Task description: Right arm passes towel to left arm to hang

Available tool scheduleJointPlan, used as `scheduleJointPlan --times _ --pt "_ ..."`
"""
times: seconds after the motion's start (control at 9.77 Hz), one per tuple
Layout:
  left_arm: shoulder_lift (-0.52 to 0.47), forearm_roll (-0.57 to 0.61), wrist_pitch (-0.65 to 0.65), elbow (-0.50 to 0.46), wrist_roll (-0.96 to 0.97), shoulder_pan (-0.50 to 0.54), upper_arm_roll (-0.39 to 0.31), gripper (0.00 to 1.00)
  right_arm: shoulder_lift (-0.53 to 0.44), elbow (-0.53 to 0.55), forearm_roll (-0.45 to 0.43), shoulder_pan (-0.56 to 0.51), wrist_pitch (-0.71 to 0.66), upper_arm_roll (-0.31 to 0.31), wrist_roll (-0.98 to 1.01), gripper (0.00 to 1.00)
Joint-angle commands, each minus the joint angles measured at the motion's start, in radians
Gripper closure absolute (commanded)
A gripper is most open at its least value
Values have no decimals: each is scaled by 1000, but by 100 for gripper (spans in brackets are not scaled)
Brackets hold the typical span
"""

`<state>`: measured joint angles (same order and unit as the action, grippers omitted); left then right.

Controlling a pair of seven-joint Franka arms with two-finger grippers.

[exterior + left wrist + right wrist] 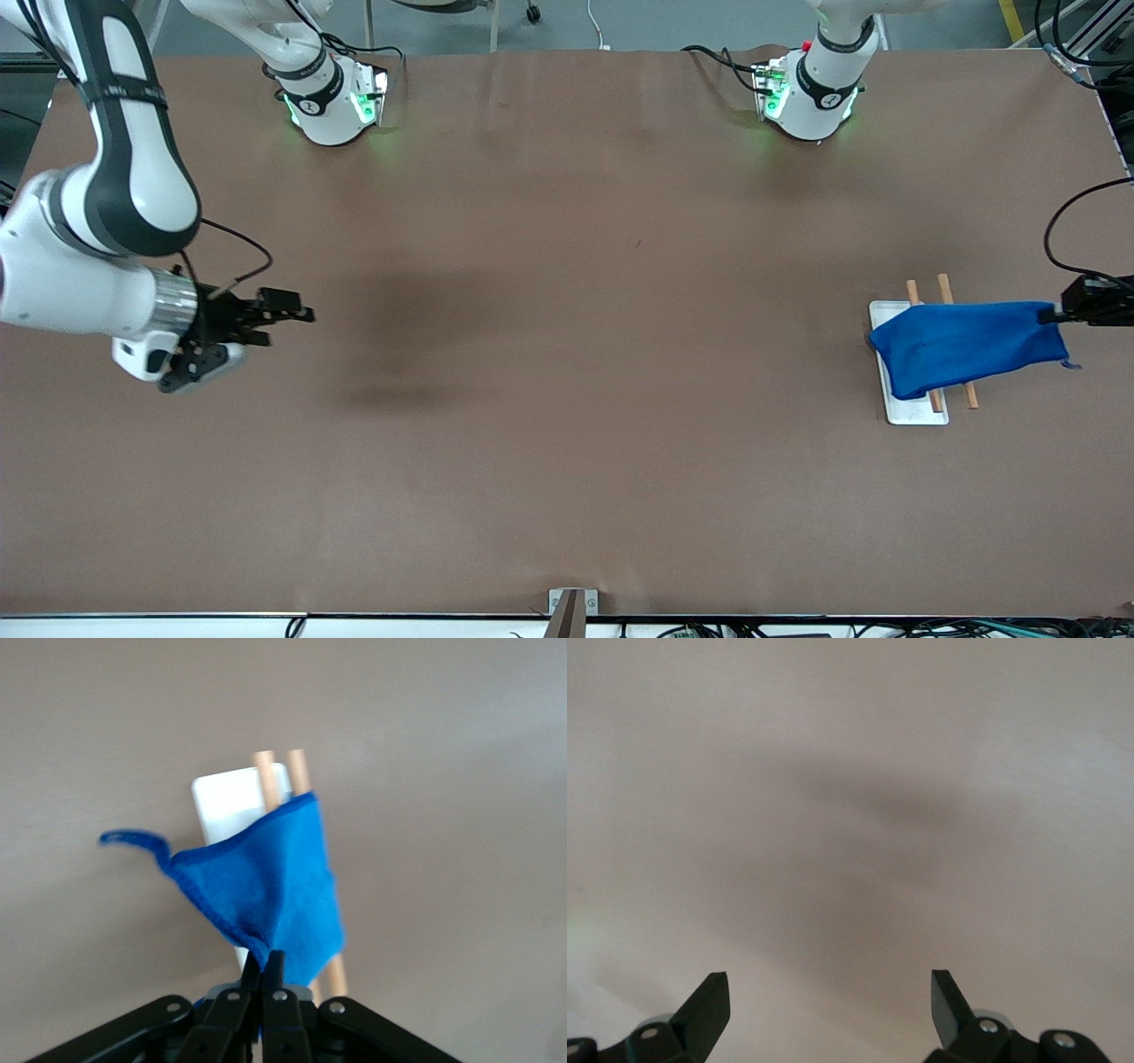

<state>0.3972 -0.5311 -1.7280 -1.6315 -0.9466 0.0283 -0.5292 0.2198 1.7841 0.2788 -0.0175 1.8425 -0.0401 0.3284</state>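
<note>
The blue towel point(966, 346) lies draped over two wooden rods point(944, 288) of a small rack with a white base point(917, 412), at the left arm's end of the table. My left gripper point(1059, 313) is shut on one corner of the towel and holds it stretched off the rack. The left wrist view shows the pinched towel point(275, 886), its corner loop point(133, 837), the rods point(266, 771) and the base point(230, 802), with the left gripper point(264, 961) closed on the cloth. My right gripper point(288, 324) is open and empty over bare table at the right arm's end; in its wrist view the right gripper point(828, 988) has only table under it.
The brown table point(567, 399) spreads wide between the two grippers. The arm bases point(332, 102) point(811, 93) stand along its back edge. A small metal bracket point(567, 611) sits at the table edge nearest the front camera. A black cable point(1059, 230) loops above the left gripper.
</note>
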Motion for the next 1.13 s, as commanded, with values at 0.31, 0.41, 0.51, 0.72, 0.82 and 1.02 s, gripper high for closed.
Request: scheduleJointPlan --times 0.31,0.41,0.51,0.72,0.82,1.02 --pt "112 14 -70 19 -11 1 -26 1 -207 -12 -326 7 -50 35 -452 0" --pt "114 14 -100 21 -5 -5 -28 0 -215 -59 -332 8 -89 87 -445 0" --pt "103 17 -202 16 18 -10 -26 0 -217 -110 -322 8 -126 123 -431 0" --pt "65 34 -268 6 170 -28 -5 0 -214 -239 -328 7 -277 158 -375 0" --pt "19 84 -272 -26 213 -50 41 0 -212 -291 -334 5 -316 161 -344 0" --pt "-88 154 -329 -98 250 -44 122 0 -212 -302 -326 7 -328 196 -336 0"
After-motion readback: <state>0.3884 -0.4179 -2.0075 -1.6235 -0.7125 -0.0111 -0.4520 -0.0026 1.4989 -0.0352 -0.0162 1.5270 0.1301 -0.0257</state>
